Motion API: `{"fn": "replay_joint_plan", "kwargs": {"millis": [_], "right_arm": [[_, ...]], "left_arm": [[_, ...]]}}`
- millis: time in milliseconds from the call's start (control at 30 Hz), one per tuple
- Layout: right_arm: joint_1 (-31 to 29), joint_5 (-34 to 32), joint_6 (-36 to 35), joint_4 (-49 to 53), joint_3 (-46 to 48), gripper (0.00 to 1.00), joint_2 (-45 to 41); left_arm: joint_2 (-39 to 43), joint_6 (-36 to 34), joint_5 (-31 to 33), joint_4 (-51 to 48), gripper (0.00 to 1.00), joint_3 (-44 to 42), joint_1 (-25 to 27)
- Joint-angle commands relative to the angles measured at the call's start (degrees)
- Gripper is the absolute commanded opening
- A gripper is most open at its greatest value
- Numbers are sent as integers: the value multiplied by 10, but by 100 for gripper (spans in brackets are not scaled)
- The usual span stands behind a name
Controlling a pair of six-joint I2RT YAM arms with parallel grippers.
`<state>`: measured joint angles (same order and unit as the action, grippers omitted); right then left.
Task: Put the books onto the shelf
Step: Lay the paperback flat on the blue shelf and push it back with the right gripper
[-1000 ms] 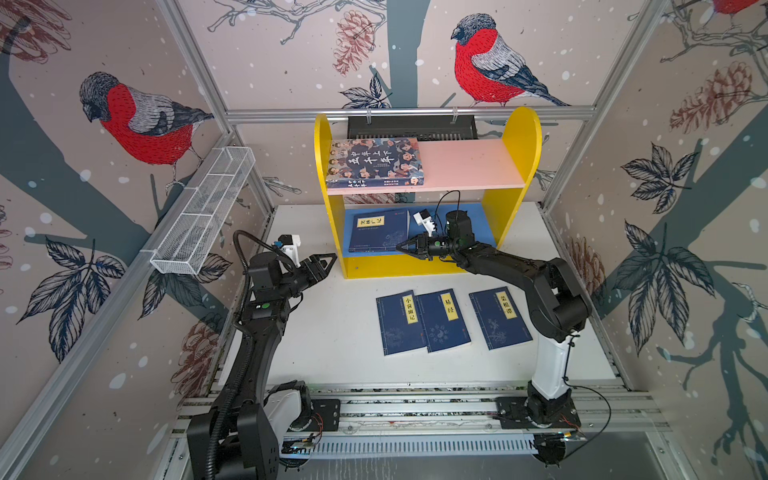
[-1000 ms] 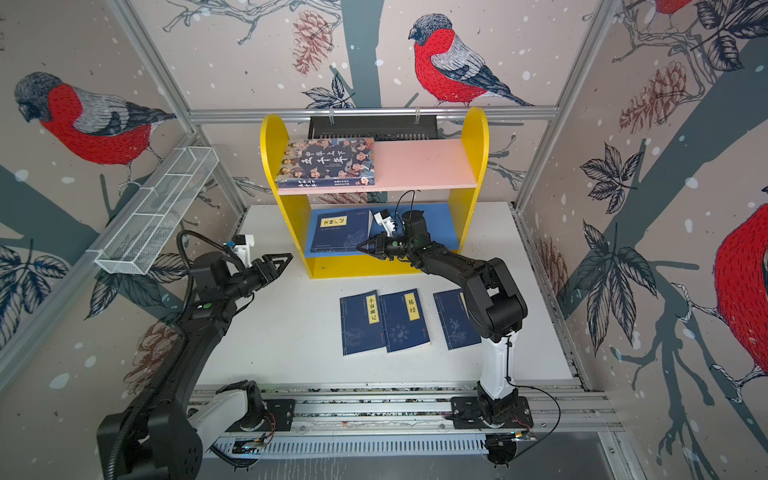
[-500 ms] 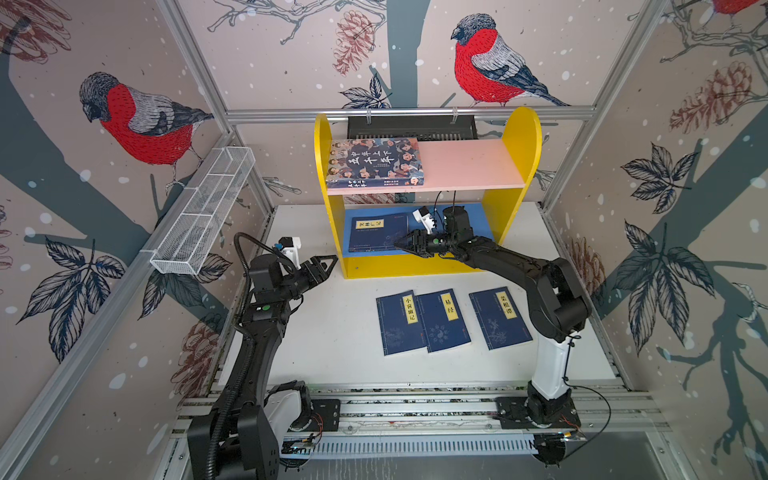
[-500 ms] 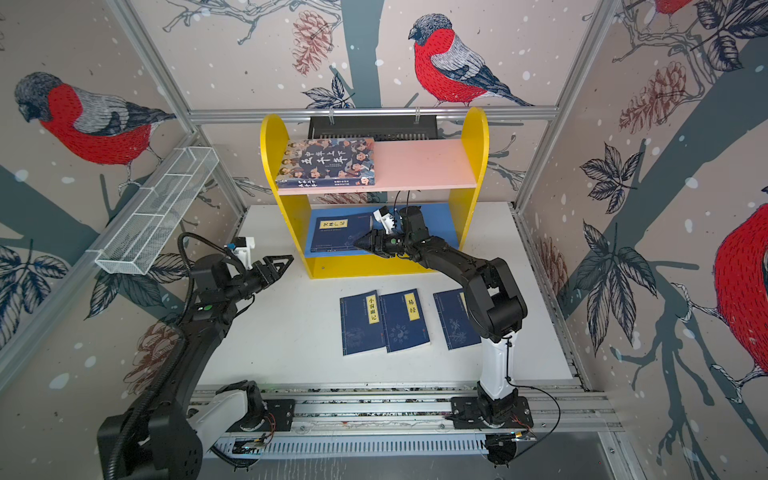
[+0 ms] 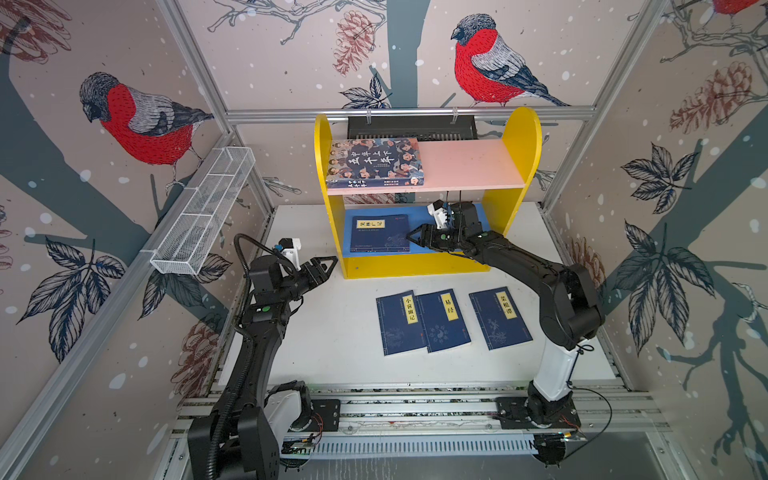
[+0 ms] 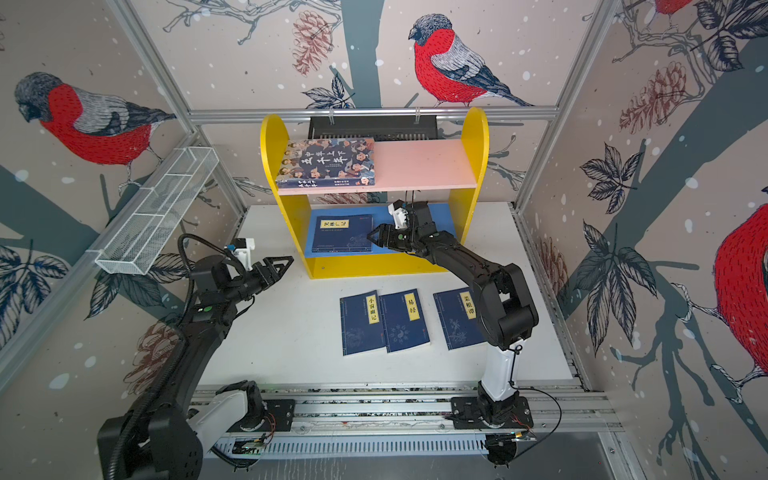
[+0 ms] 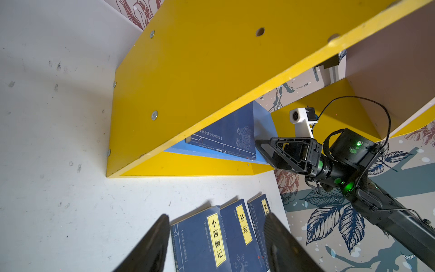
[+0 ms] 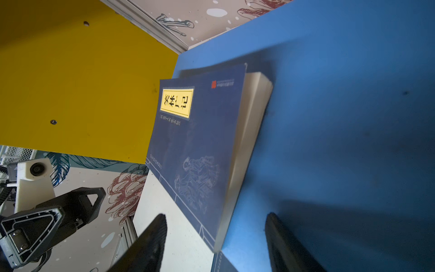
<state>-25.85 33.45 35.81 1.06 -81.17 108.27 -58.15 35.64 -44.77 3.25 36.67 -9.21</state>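
Right hand (image 5: 410, 240) released, jaws apart, just beside the thin navy-blue, yellow-labelled book (image 5: 380, 235) lying on the blue lower board (image 5: 415, 212) of the yellow-sided shelf (image 5: 519, 137). Left hand (image 5: 332, 265) spread, empty, above the white table (image 6: 291, 332). Three matching navy books (image 6: 405, 322) lie there; in a top view the right arm covers one's corner.

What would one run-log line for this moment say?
left gripper: open, beside shelf | right gripper: open, facing navy book on blue board | illustrated book: pink board | three navy books: table
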Motion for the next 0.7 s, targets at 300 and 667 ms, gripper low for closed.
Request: {"fn": "replay_joint_plan", "kwargs": {"millis": [300,667], "right_arm": [[-21,-25,-47,107,-141,63,114],[-39,-24,-42,113,-166,62,144]], "left_arm": [[3,-9,10,7,65,-1,-6],[12,-10,12,9,65,-4,-7]]}}
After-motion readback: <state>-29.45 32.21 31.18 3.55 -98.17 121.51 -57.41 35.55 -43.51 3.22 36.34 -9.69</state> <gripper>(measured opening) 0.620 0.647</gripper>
